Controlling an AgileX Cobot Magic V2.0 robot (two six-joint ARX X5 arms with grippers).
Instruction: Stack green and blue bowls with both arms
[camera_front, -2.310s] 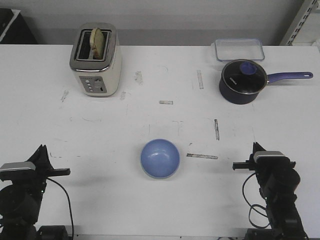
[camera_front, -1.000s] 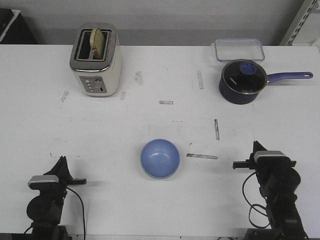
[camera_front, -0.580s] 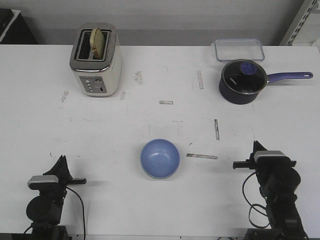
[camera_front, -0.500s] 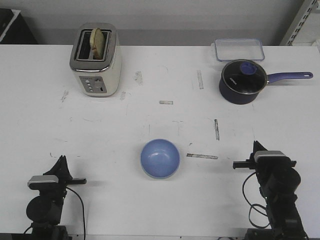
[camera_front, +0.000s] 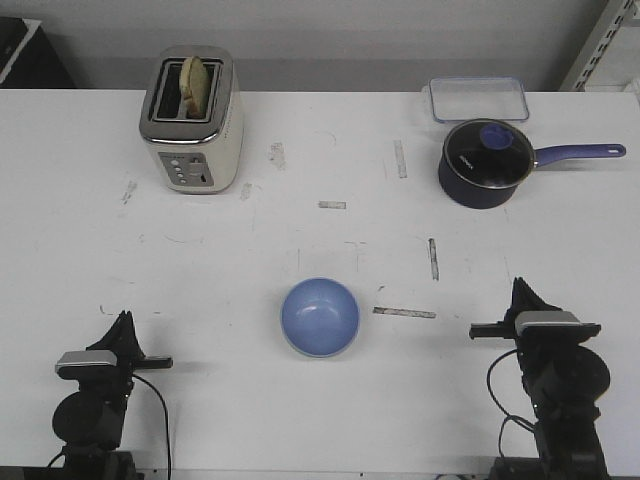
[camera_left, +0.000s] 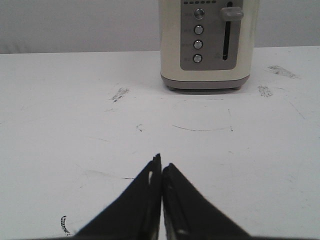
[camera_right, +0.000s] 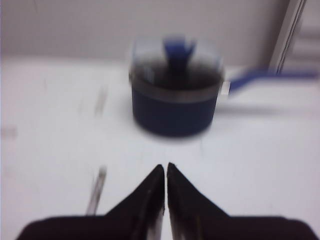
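Observation:
The periwinkle blue bowl (camera_front: 320, 316) sits upright on the white table (camera_front: 300, 150), near the front middle. A thin pale rim shows under its near edge; I cannot tell whether that is the green bowl, which shows nowhere else. My left gripper (camera_front: 122, 320) is shut and empty at the front left, well left of the bowl; its shut fingertips show in the left wrist view (camera_left: 161, 165). My right gripper (camera_front: 520, 286) is shut and empty at the front right, well right of the bowl; the right wrist view (camera_right: 165, 166) is blurred. Neither wrist view shows a bowl.
A cream toaster (camera_front: 192, 120) with bread in it stands at the back left, also in the left wrist view (camera_left: 207, 45). A dark navy saucepan (camera_front: 485, 162) with a lid and long handle stands at the back right, blurred in the right wrist view (camera_right: 175, 95). A clear lidded container (camera_front: 478, 98) lies behind it.
The left arm dropped lower and shifted right, then held still. The right arm has just moved slightly up. The blue bowl has not moved.

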